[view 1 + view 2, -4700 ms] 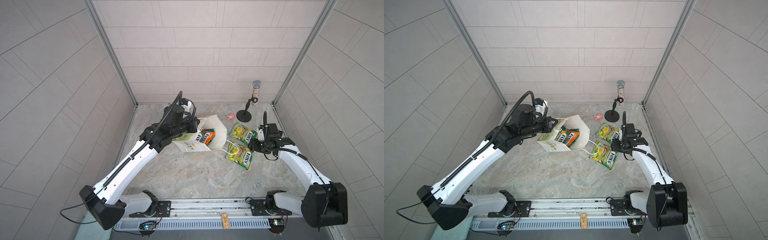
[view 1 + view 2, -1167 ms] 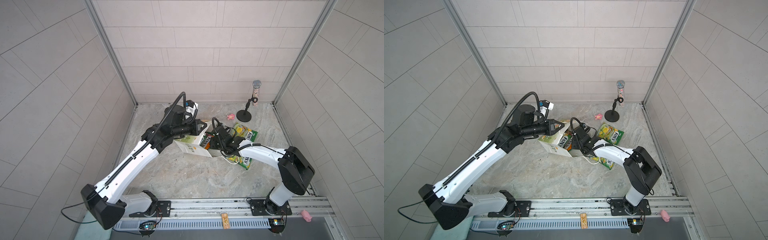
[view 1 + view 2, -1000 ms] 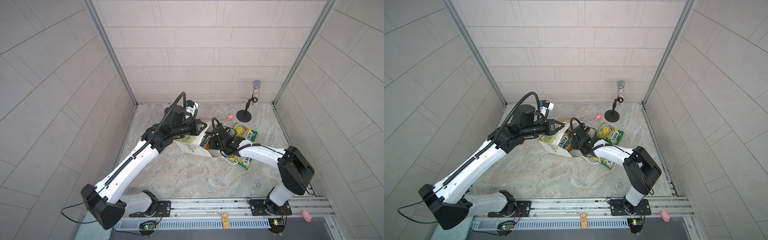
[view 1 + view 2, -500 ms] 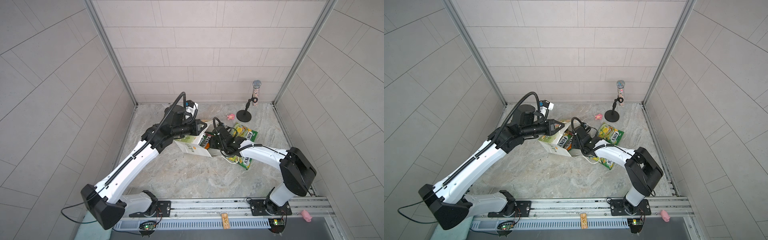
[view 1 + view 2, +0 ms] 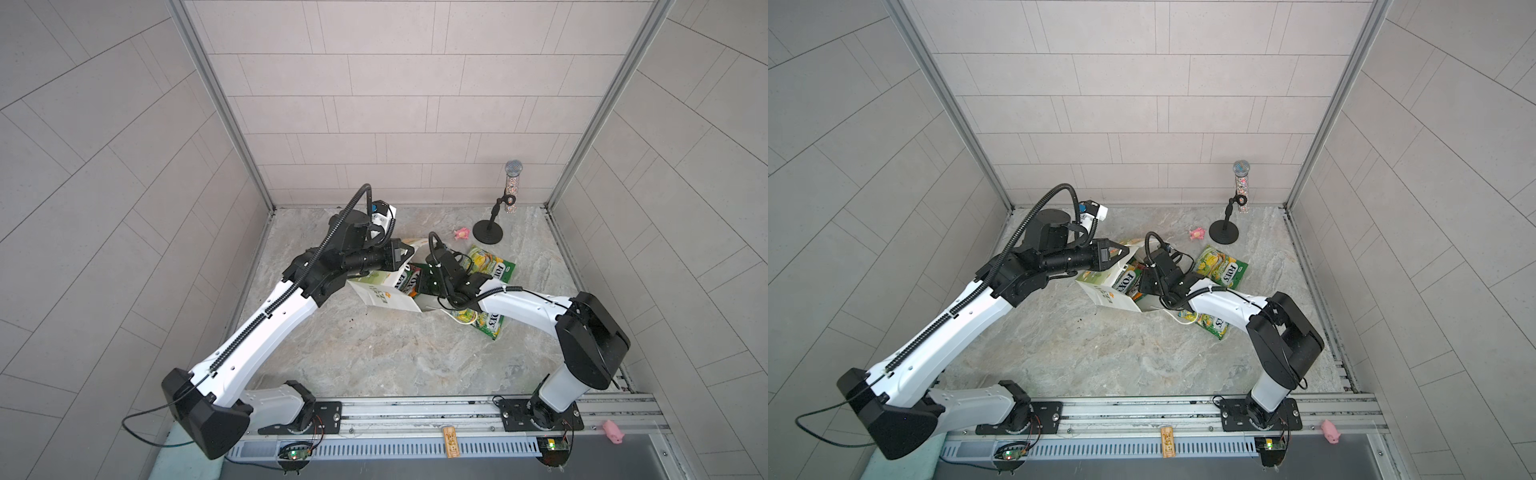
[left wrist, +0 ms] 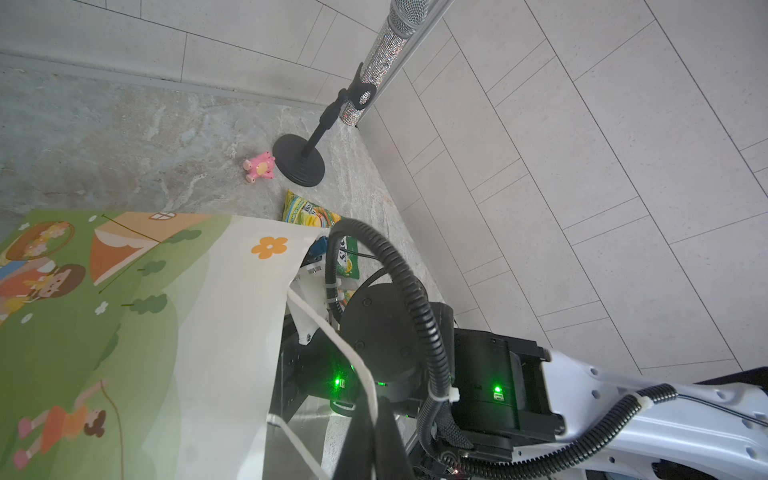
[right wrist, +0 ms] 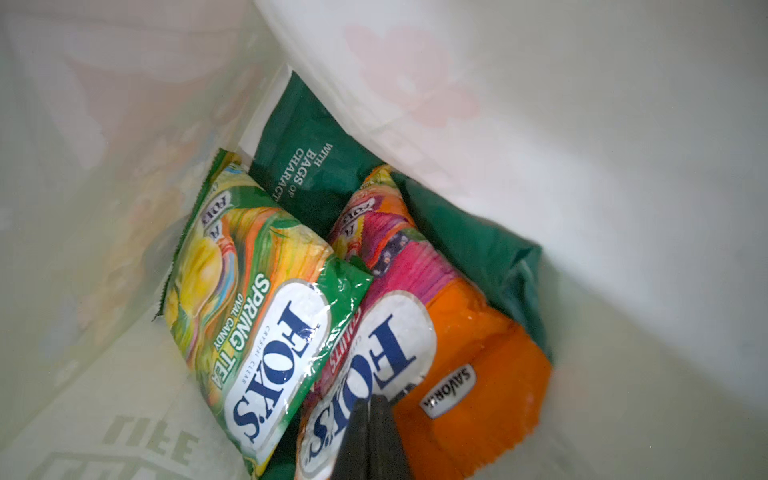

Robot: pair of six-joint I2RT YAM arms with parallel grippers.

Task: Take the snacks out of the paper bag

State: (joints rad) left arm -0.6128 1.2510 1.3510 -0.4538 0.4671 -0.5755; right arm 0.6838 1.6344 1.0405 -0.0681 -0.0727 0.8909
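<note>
The white paper bag (image 5: pixel 382 295) lies tipped on its side, mouth toward the right. My left gripper (image 6: pixel 374 405) is shut on its white cord handle (image 6: pixel 332 332) at the upper rim (image 5: pixel 1123 251). My right gripper (image 7: pixel 374 401) is inside the bag, shut on the front film of the orange-red packet (image 7: pixel 478 353). Beside that packet lie a yellow-green FOX'S packet (image 7: pixel 249 299) and the dark green chips bag (image 7: pixel 307 166) underneath. Two more FOX'S packets lie outside on the floor, one behind the right arm (image 5: pixel 492 266) and one partly under it (image 5: pixel 488 324).
A black microphone stand (image 5: pixel 488 232) stands at the back right with a small pink toy (image 5: pixel 462 234) next to it. Another pink toy (image 5: pixel 614 432) sits on the front rail. Tiled walls close in on three sides.
The right arm came from the floor packets into the bag mouth, and within the last half second its jaws closed. The left gripper kept hold of the handle.
</note>
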